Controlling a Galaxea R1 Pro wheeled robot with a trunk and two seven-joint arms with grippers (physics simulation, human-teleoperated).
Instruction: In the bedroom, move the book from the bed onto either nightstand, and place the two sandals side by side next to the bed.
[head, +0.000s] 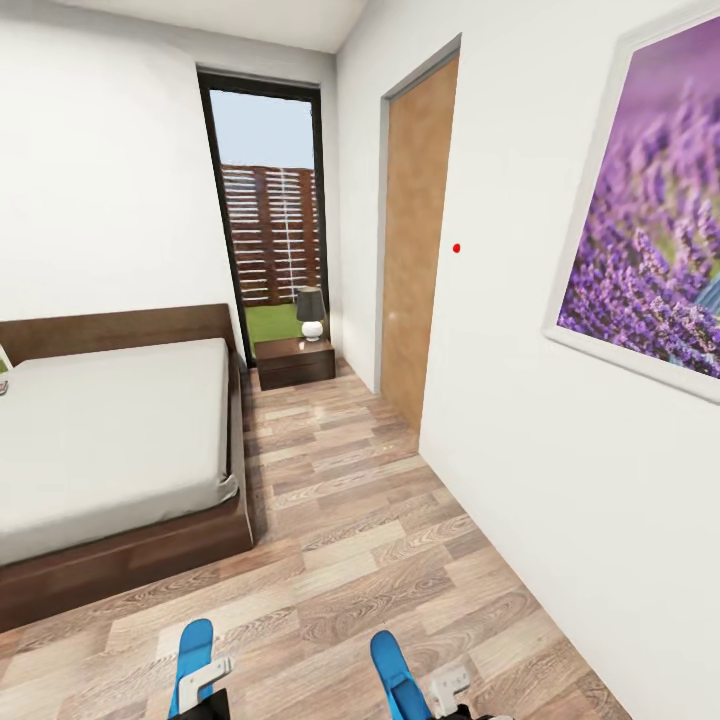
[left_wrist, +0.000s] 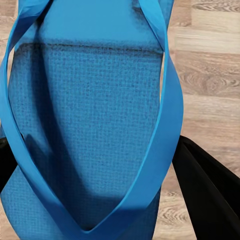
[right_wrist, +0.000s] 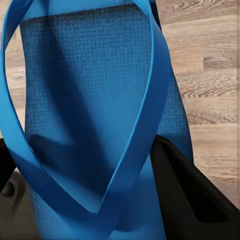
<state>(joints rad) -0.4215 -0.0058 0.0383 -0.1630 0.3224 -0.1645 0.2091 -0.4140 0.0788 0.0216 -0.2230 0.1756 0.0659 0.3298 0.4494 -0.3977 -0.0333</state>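
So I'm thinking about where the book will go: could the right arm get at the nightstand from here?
Probably not yet: the nightstand stands far down the wood floor beside the bed, and the right gripper already grips a blue sandal.

Ahead of me the wood floor (head: 350, 520) runs from the bottom of the frame up toward the middle, pale grey-brown planks laid at a slant. At the far end, upper middle of the frame, I see a tall window (head: 268, 190) with a dark frame; through it shows a slatted wooden fence (head: 272, 235), pale sky above it and a strip of green grass (head: 272, 322) at its foot. A small lamp (head: 311, 313) with a dark shade and a round white base stands in front of the window's lower right corner. On the right wall, a plain wooden door (head: 418, 240) sits in a grey frame, with a small red dot (head: 457, 247) just beside it on the white wall (head: 520, 480). At the upper right hangs a large white-framed picture (head: 655, 220) of purple lavender.
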